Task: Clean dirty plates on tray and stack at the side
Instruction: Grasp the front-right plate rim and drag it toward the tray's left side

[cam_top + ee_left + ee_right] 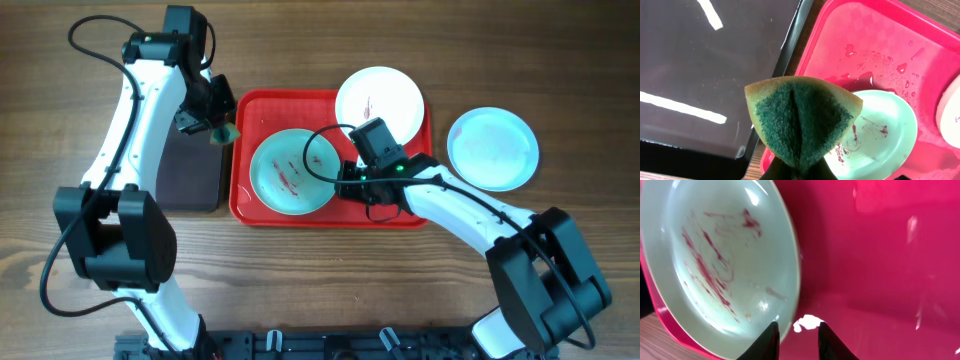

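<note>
A mint plate (293, 172) with dark red smears lies at the left of the red tray (290, 110). A white plate (379, 103) with a small smear sits at the tray's back right corner. Another pale mint-blue plate (492, 148) rests on the table to the right of the tray. My left gripper (220, 128) hovers over the tray's left rim, shut on a folded green and yellow sponge (802, 120). My right gripper (797, 330) is low over the tray at the smeared mint plate's (715, 255) right rim. Its jaws stand slightly open with the plate's rim partly between them.
A black tray (190, 170) lies against the red tray's left side, under my left arm. Water drops and a small puddle (862, 80) sit on the red tray behind the mint plate (880, 135). Bare wooden table surrounds both trays.
</note>
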Robot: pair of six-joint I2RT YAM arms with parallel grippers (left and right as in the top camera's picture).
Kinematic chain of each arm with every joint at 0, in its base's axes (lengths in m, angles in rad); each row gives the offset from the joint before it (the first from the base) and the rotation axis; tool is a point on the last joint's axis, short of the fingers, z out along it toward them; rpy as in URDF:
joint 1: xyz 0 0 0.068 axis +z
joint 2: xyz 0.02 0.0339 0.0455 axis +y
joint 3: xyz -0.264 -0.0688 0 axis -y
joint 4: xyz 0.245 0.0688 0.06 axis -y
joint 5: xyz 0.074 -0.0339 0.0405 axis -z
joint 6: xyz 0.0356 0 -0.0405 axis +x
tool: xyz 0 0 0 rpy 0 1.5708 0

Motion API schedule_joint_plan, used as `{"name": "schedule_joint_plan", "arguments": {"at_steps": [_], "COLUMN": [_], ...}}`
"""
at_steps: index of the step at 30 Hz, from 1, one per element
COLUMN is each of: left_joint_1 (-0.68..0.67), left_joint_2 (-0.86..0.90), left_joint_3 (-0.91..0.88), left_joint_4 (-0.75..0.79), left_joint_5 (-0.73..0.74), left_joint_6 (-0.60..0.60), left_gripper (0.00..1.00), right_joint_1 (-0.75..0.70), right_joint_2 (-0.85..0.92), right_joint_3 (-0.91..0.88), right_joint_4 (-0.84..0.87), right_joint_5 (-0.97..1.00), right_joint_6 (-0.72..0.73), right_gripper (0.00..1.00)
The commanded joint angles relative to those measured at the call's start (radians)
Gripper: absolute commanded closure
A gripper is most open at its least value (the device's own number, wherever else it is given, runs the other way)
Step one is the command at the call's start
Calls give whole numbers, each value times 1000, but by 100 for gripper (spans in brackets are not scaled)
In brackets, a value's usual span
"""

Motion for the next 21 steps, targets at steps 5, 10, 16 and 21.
{"name": "schedule_joint_plan", "arguments": {"at_steps": [5,10,16,21], "left_joint_1": [0,0,0,-1], "left_joint_2": [-18,-18,-18,-18], "left_joint_3": [-1,-1,-1,-1], "left_joint_4": [13,24,39,40], "left_joint_5": [9,9,10,10], "left_joint_6": [9,9,9,9], "left_gripper": [96,96,96,96], "right_joint_1": [17,17,17,17], "right_joint_2": [47,86,93,131], "right_joint_3": [-3,-2,-2,-2], "right_joint_4": [19,61,92,130], "right_joint_5": [3,-24,-13,-5], "right_joint_6": [85,110,101,81], "right_gripper": [73,75,84,96]}}
